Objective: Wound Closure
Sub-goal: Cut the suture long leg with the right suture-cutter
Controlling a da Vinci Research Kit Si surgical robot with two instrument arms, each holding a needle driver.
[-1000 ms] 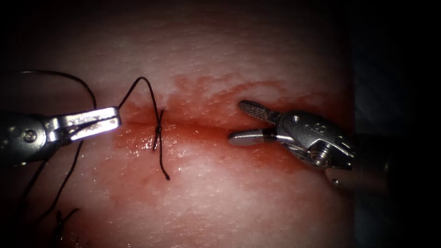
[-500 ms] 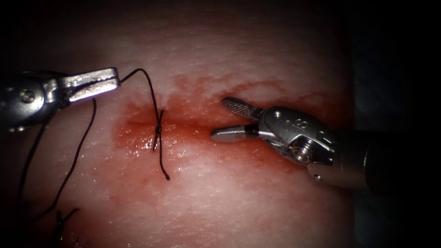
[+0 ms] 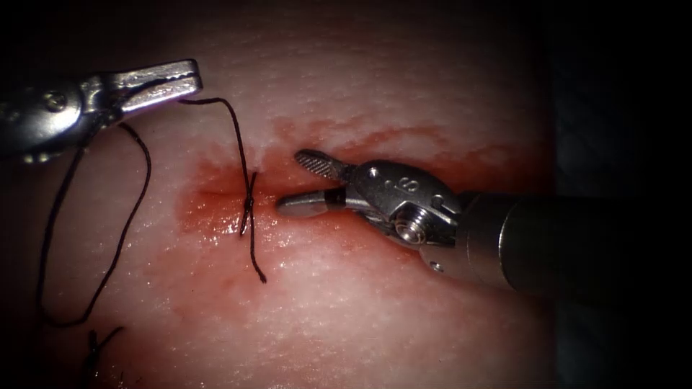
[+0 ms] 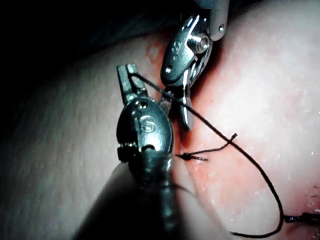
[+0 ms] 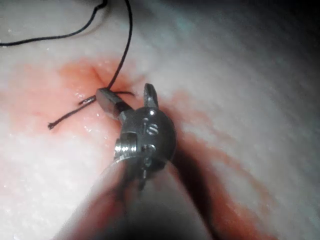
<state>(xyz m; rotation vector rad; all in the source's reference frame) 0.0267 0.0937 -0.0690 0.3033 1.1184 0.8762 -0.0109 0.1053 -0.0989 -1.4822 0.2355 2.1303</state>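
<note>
Thread from the knot on the cut is clamped in the left tool, while the right tool, jaws open and empty, has closed in beside that knot, apparently to grasp, which needs a strand between its jaws.

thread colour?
Dark, near black. The thread shows best in the endoscope view, running from the left gripper down to the knot on the cut.

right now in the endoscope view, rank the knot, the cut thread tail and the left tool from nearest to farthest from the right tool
From the right tool, jaws open:
1. Knot, just left of its tips, on the cut.
2. Cut thread tail, lower left, below the cut.
3. Left tool, upper left, shut on the thread.
</note>
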